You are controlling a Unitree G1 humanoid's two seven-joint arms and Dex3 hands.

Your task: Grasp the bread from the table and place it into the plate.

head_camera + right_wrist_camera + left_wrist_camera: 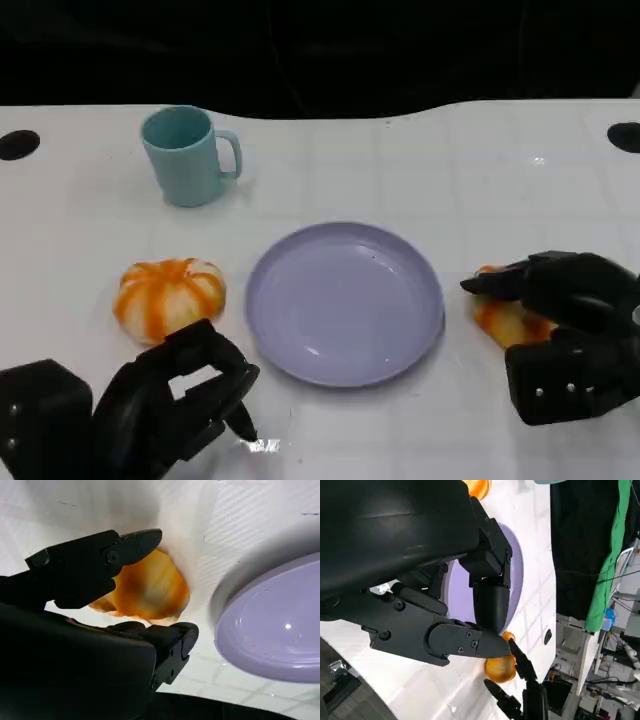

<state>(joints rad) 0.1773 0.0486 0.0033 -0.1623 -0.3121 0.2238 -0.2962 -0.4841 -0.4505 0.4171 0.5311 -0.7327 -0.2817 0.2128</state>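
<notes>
Head view: our right hand is open around the bread near the tabletop's right edge, beside the plate; our left hand hangs empty, fingers together.

Head view: even, bright overhead light on the white desk; background beyond is black. Small glare spots on the desk and faint sheen on the plate. Soft, short shadows. Right wrist view: close objects soft and blurred, highlight on the plate rim. Left wrist view: near black shell underexposed, detail lost.
</notes>
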